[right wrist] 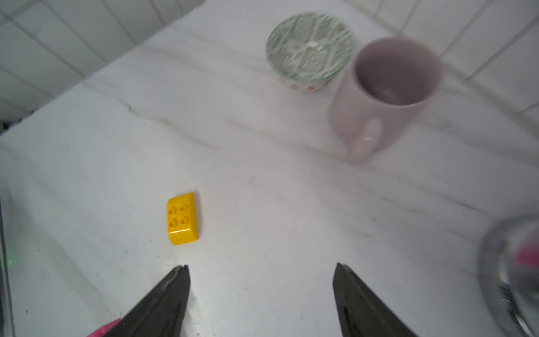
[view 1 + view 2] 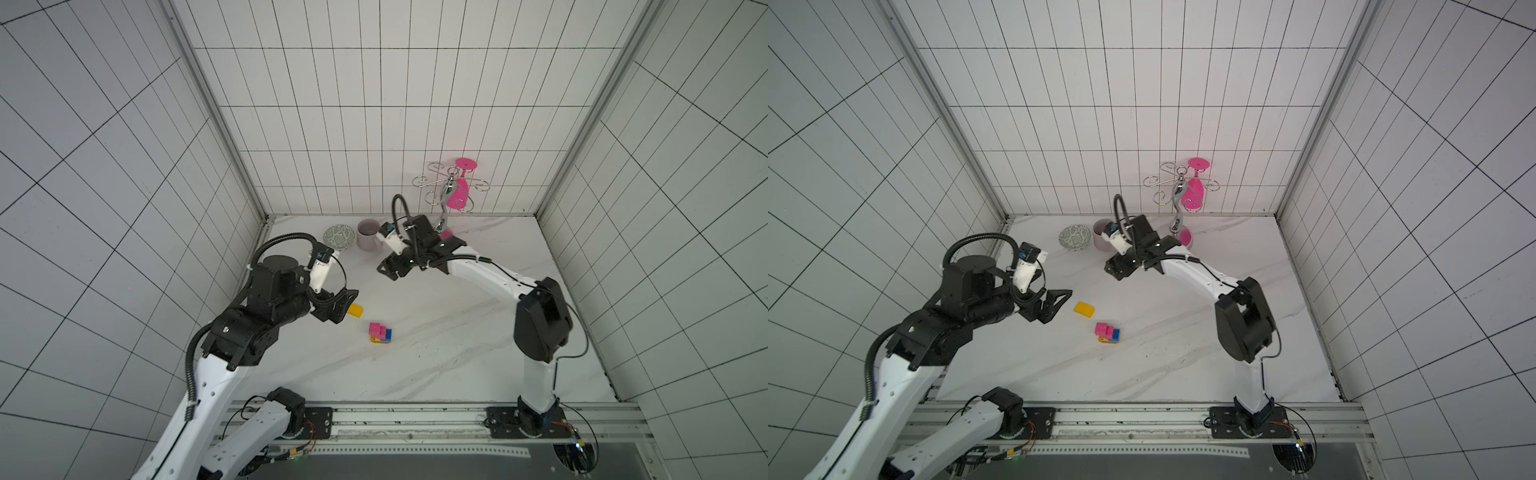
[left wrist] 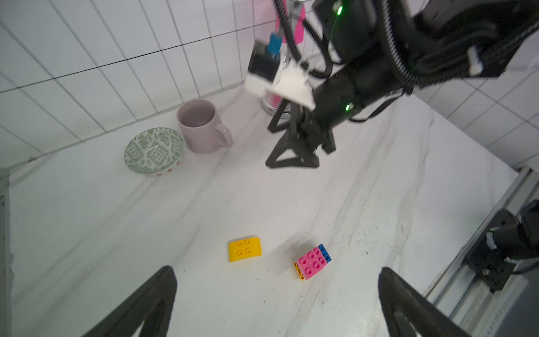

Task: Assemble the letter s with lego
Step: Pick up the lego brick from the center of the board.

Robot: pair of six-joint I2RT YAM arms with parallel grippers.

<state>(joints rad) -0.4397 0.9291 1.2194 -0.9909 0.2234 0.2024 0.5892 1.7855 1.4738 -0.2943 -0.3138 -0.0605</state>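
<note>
The letter s is found near the middle of the table as a small joined cluster: pink bricks are seated on top, a blue one is set beside them, and a yellow one is partly seen beneath. A loose yellow brick, four-studded and rounded at one end, is laid apart from it, nearer the left gripper, whose jaws are spread wide with nothing between them. The right gripper is held farther back, near a mauve mug and patterned bowl, its jaws parted and empty. The surface is white, grey-veined and speckled; the walls are lined with a dark grid.
</note>
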